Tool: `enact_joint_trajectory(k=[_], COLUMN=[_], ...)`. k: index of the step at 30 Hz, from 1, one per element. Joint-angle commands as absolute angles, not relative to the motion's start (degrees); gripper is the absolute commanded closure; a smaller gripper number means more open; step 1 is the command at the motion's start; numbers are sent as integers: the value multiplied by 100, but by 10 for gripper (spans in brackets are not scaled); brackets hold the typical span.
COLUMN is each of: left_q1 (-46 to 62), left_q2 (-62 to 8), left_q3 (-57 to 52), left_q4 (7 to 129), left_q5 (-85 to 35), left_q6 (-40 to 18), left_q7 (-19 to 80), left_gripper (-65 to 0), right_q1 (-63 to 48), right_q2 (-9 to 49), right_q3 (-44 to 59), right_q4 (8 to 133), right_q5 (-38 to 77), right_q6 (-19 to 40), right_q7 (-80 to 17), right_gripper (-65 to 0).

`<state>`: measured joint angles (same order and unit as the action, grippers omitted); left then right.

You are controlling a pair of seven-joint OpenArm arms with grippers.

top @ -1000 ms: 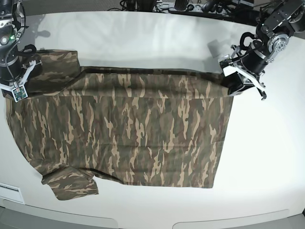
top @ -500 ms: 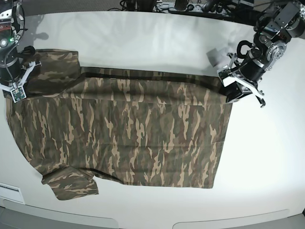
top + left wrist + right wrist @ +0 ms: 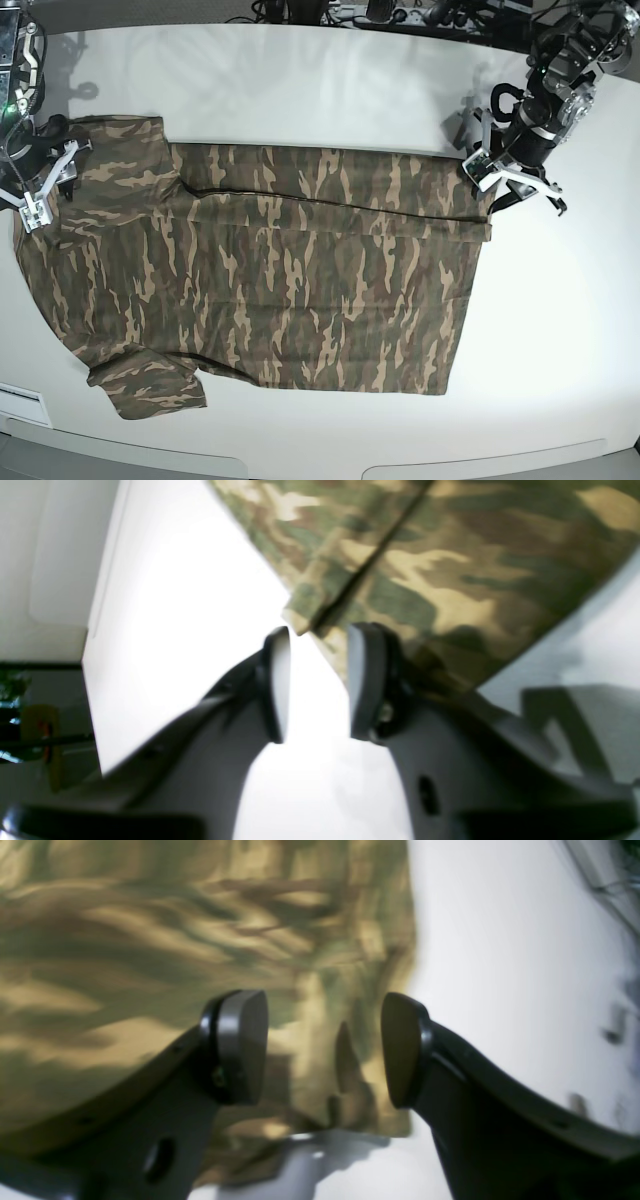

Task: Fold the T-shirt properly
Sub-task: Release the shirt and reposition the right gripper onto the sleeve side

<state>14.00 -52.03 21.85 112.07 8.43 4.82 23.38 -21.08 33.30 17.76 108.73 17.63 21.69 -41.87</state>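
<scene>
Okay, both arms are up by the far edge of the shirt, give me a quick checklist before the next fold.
1. Left gripper open: ok, a clear gap between its fingers in the wrist view.
2. Left gripper free of the T-shirt: ok, a cloth corner lies just past the fingertips, not pinched.
3. Right gripper open: ok, fingers wide apart above the cloth.
4. Far edge folded over: ok, a folded band runs along the far side.
5. Near sleeve folded in: not ok, it sticks out at the near corner.
6. Cloth on the table: ok, nothing overhangs.
</scene>
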Motion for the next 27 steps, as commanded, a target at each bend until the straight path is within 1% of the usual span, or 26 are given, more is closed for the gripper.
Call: enact_joint_trajectory(k=[1, 2, 3, 6, 10, 13, 17, 19, 23, 27], left_q1=[1332, 1330, 1332, 1330, 1330, 1330, 1328, 1328, 1328, 1328], left_q2=[-5301, -5304, -5304, -5301, -5301, -5301, -5301, -5301, -5304, -5304], left_q3=[2130, 2130, 2130, 2130, 2130, 2130, 2130, 2130, 2130, 2130], left_q4=[11281, 11281, 11281, 11281, 11281, 11281, 11281, 11281, 11281, 11281], left_q5=[915, 913, 913, 915, 913, 913, 913, 913, 910, 913], left_q6=[578, 596, 600, 596, 596, 591, 591, 593, 593, 593], left_q7=[2204, 2202, 2200, 2180, 2073, 2056, 1894, 1828, 1824, 1811], left_gripper=[-77, -10, 0, 0, 0, 0, 0, 0, 0, 0], right_q1=[-2073, -2088, -2134, -2359, -2814, -3070, -3256, -3253, -3245, -3092], right_q2=[3439, 3441, 3439, 3439, 3424, 3363, 3118, 3026, 2956, 2954], right_q3=[1833, 1833, 1833, 1833, 1831, 1796, 1793, 1791, 1675, 1319], right_q4=[10949, 10967, 11004, 11222, 11465, 11439, 11410, 11389, 11024, 10473], right_q5=[2016, 2314, 2569, 3166, 3629, 3531, 2825, 2668, 2635, 2161], right_q6=[2427, 2759, 3004, 3612, 3962, 4000, 3785, 3684, 3710, 3546], right_q7=[-4265, -4405, -4519, -4838, -4908, -4764, -4239, -4178, -4082, -3854], right_gripper=[-317, -302, -300, -300, -300, -305, -363, -363, -363, -362])
